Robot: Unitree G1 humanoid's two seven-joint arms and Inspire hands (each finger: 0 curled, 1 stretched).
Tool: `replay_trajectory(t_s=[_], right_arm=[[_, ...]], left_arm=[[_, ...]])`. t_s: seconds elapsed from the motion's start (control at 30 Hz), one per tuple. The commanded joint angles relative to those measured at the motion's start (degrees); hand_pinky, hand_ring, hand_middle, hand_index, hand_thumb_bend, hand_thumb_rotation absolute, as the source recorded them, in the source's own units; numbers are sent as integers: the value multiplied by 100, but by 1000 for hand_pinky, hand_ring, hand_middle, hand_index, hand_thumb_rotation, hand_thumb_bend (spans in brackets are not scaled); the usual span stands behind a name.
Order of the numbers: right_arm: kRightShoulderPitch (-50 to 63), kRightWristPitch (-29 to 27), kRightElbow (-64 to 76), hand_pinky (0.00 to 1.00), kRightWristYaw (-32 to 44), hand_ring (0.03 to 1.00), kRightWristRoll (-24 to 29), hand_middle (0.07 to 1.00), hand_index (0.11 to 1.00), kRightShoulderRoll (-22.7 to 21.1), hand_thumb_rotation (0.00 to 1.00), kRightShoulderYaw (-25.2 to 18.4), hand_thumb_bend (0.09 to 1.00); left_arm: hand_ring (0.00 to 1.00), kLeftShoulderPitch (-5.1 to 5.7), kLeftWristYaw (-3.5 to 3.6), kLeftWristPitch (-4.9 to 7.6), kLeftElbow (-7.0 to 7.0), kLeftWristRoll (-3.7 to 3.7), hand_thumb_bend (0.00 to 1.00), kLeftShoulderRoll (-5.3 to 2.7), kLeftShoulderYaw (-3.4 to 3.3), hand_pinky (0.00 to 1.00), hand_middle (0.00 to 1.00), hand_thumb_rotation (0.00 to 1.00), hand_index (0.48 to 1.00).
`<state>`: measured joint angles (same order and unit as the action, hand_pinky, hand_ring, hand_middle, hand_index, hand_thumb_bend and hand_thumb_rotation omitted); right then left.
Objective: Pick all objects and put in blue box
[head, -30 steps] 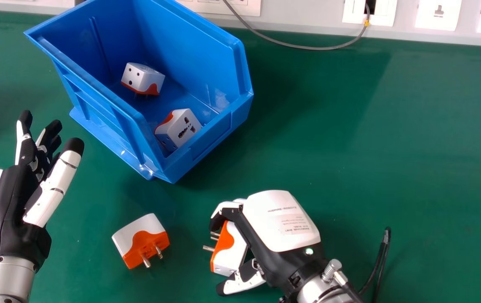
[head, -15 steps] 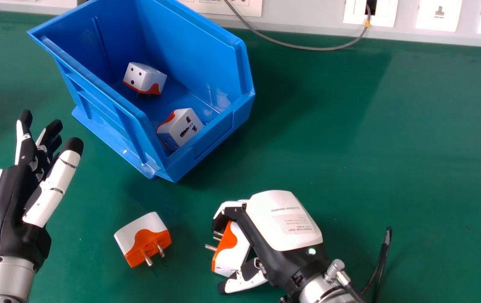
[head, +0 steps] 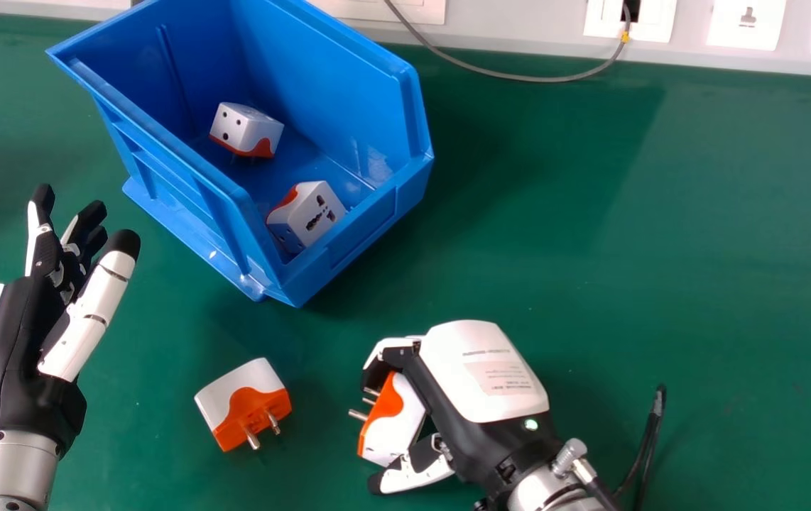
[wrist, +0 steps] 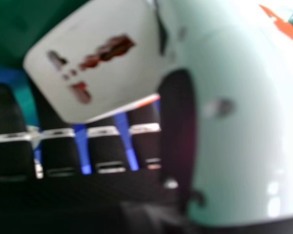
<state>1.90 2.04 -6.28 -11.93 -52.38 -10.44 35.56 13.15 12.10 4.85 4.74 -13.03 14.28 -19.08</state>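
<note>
Where R forearm point(head: 544, 493) comes in from btm edge, R of ctr, R hand point(head: 480, 369) is angled fwd & to L, back of hand up. Fingers curled over far side of held adapter point(head: 395, 426), thumb along near side, i.e. pinching it. Prongs stick out to L; socket face turned twd cam in R hand view. Can't tell if it touches counter point(head: 590, 248).

Loose adapter point(head: 242, 404) on counter, btwn the hands, orange side & prongs facing nr side, slightly R.

L hand point(head: 18, 348) at L edge, pointing fwd; fingers spread, thumb well out, nothing held.

Beyond: blue box point(head: 334, 78), set diag. on counter, open top. Inside, near adapter point(head: 309, 213) by front wall, tilted, socket face up; far adapter point(head: 246, 131) farther back, prongs down.

At back, gray cable point(head: 505, 74) loops below wall sockets point(head: 746, 21).
</note>
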Motion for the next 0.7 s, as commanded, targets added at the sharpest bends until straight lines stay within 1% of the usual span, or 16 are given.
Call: replay_trajectory(t_s=[0.0,0.07,0.13,0.17,0.23,0.27,0.3,0.33,0.43,0.5,0.6,0.67], right_arm=[[100,46,301,340,63,429,67,509,559,-31,3,-102,490],[148,68,478,338,144,429,128,509,558,-26,3,-160,489],[205,79,675,336,240,428,205,509,558,-25,2,-219,489],[240,80,779,334,279,426,234,508,560,-23,1,-240,488],[294,86,966,331,345,424,282,506,562,-23,1,-273,488],[314,93,1055,331,383,424,300,506,562,-23,1,-288,488],[333,98,1144,328,430,421,320,504,563,-24,1,-306,487],[357,99,1248,328,482,421,344,504,563,-26,1,-330,487],[431,104,1535,325,630,418,412,500,565,-24,0,-394,487],[474,106,1713,323,722,416,457,498,566,-21,0,-440,487],[526,105,1941,321,840,414,519,497,567,-17,0,-503,486],[568,99,2122,320,892,414,531,496,570,-14,0,-540,486]], left_arm=[[972,-66,-1,110,46,-6,448,19,-43,961,961,558,937],[972,-85,28,198,-45,15,448,35,-48,961,961,558,937],[972,-65,36,219,-28,-5,448,24,-58,961,961,558,937],[972,-44,36,221,-1,-15,448,15,-64,961,961,558,937],[971,-4,19,154,111,-29,448,1,-56,961,961,558,937],[971,8,5,124,163,-14,448,2,-46,961,961,558,937],[971,8,-1,113,182,-2,449,5,-38,961,960,558,937],[971,1,1,126,162,9,449,11,-38,961,960,558,937],[970,1,14,161,102,4,449,18,-61,961,960,558,937],[970,4,18,158,108,6,450,23,-61,961,960,558,936],[970,11,28,128,153,-10,452,17,-48,961,960,558,936],[970,5,30,148,128,-1,453,22,-53,962,959,557,936]])
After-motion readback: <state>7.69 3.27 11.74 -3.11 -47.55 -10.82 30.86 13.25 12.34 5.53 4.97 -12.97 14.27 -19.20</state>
